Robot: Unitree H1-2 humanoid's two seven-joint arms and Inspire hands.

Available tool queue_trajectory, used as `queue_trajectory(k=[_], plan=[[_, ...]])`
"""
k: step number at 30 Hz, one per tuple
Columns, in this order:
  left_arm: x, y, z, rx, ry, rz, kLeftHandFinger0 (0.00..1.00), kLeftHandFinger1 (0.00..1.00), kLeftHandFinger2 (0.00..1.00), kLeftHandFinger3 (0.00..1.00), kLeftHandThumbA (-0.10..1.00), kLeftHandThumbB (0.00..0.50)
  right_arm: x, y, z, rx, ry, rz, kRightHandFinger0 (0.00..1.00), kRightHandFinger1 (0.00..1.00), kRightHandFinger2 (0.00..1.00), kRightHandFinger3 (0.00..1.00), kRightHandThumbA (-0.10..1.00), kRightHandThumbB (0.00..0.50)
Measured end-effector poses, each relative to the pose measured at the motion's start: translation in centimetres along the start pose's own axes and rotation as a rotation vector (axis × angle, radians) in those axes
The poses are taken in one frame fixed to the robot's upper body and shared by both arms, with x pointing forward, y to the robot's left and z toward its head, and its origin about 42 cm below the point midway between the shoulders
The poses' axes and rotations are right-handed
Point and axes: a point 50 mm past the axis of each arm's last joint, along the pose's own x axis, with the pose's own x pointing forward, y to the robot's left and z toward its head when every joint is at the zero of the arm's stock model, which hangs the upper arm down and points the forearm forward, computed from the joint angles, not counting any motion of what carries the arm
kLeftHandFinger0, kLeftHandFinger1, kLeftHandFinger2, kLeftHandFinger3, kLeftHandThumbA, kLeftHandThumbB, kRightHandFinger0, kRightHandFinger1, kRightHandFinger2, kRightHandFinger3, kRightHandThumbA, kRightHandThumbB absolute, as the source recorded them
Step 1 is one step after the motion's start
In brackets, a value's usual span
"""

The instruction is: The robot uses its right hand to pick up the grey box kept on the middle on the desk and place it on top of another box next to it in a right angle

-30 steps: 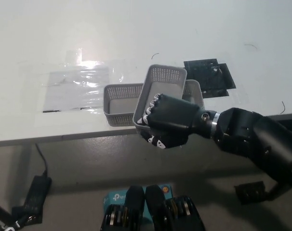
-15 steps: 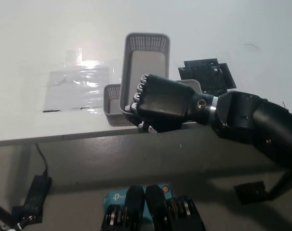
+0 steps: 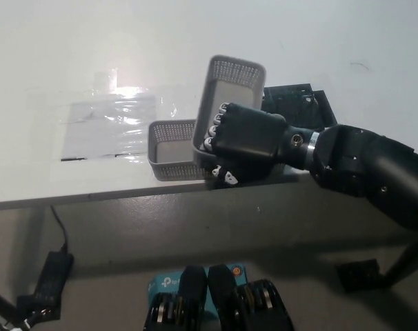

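Grey box (image 3: 231, 89) now tilted rightward, within right hand's (image 3: 245, 141) fingers (image 3: 214, 128).

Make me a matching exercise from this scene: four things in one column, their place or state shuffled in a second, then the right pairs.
Things:
1. upper grey box
2. lower grey box
3. right hand
4. black patch

States:
A. flat on the desk behind the arm
B. shut on a box
C. resting on the desk near its front edge
D. held tilted above the other box

Pairs: 1-D, 2-C, 3-B, 4-A
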Motion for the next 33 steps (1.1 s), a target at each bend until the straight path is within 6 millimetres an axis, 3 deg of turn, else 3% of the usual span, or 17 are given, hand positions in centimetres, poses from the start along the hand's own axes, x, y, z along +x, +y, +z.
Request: queue_trajectory(k=[2, 7, 10, 17, 20, 24, 27, 29, 31, 32, 33], plan=[[0.0, 0.0, 0.0, -0.001, 0.002, 0.000, 0.01, 0.00, 0.00, 0.00, 0.94, 0.230, -0.3, 0.5, -0.5, 0.018, 0.021, 0.012, 0.00, 0.00, 0.31, 0.32, -0.10, 0.191], [0.0, 0.0, 0.0, 0.000, 0.002, 0.000, 0.01, 0.00, 0.00, 0.01, 0.95, 0.247, -0.6, 1.2, -1.2, 0.064, 0.052, 0.018, 0.00, 0.00, 0.32, 0.34, -0.10, 0.172], [0.0, 0.0, 0.0, -0.001, 0.002, 0.000, 0.06, 0.00, 0.00, 0.01, 0.96, 0.259, -0.7, 1.4, -1.3, 0.086, 0.060, 0.014, 0.00, 0.00, 0.35, 0.37, -0.10, 0.161], [0.0, 0.0, 0.0, 0.000, 0.003, 0.000, 0.07, 0.01, 0.01, 0.04, 0.98, 0.250, -0.3, 2.1, -0.9, 0.107, 0.056, -0.017, 0.00, 0.00, 0.32, 0.36, -0.10, 0.208], [0.0, 0.0, 0.0, 0.000, 0.002, 0.000, 0.03, 0.00, 0.00, 0.02, 0.98, 0.261, -0.2, 2.2, -0.9, 0.111, 0.056, -0.033, 0.00, 0.00, 0.33, 0.36, -0.10, 0.198], [0.0, 0.0, 0.0, 0.000, 0.002, 0.000, 0.06, 0.01, 0.00, 0.03, 0.96, 0.238, 0.0, 2.2, -0.5, 0.112, 0.047, -0.046, 0.00, 0.00, 0.32, 0.34, -0.10, 0.206], [0.0, 0.0, 0.0, 0.000, 0.001, 0.000, 0.04, 0.01, 0.01, 0.05, 0.99, 0.280, 0.2, 2.2, -0.3, 0.112, 0.040, -0.051, 0.00, 0.00, 0.33, 0.34, -0.10, 0.231], [0.0, 0.0, 0.0, 0.000, 0.001, 0.001, 0.03, 0.01, 0.01, 0.05, 0.97, 0.272, 0.2, 2.1, -0.3, 0.113, 0.038, -0.051, 0.00, 0.00, 0.33, 0.35, -0.10, 0.225], [0.0, 0.0, 0.0, 0.000, 0.001, 0.001, 0.04, 0.02, 0.01, 0.04, 0.98, 0.289, 0.2, 2.1, -0.3, 0.118, 0.039, -0.047, 0.00, 0.00, 0.37, 0.38, -0.10, 0.257], [0.0, 0.0, 0.0, 0.000, 0.001, 0.001, 0.05, 0.01, 0.00, 0.04, 0.99, 0.301, 0.2, 2.1, -0.3, 0.119, 0.039, -0.045, 0.00, 0.01, 0.40, 0.43, -0.10, 0.226], [0.1, 0.1, 0.1, 0.000, 0.000, 0.002, 0.07, 0.01, 0.00, 0.04, 1.00, 0.297, 0.2, 2.1, -0.4, 0.123, 0.040, -0.041, 0.00, 0.02, 0.45, 0.47, -0.10, 0.155]])
